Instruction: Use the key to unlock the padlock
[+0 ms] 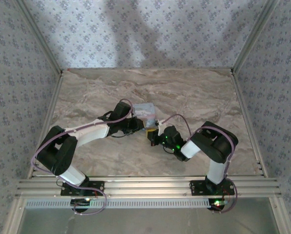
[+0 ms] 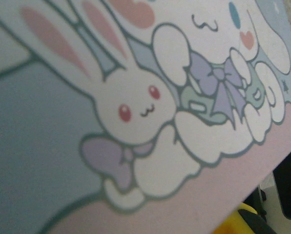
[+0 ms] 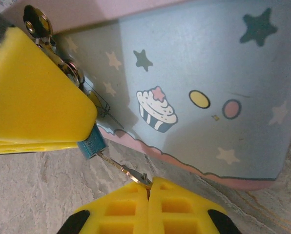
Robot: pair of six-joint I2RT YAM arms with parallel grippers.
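Top view: we see the tin [image 1: 144,109] near the middle of the marble table [image 1: 199,92], with both arms meeting at its 6 o'clock edge. The left gripper [image 1: 140,126] comes in from 8 o'clock and the right gripper [image 1: 153,138] from 4 o'clock, tips almost touching.

Right wrist view: the right gripper [image 3: 149,187] sits at 6 o'clock, its yellow pads pressed together and pinching the head of the key [image 3: 132,173]. The key blade slants up toward 10 o'clock and its tip meets the padlock [image 3: 91,147]. We can't tell whether it sits inside the keyhole. The padlock is small and teal, at 8 o'clock, low against the tin's side wall [image 3: 209,73] and just above the table. It pokes out from under a big yellow finger [image 3: 38,92] of the left gripper at 9 o'clock and touches that finger. The left jaws are clamped on it. Shiny round metal pieces [image 3: 37,22] run along that finger's top edge, at 10 to 11 o'clock.

Left wrist view: the tin lid [image 2: 48,156] with its bunny print is very close and blurry.
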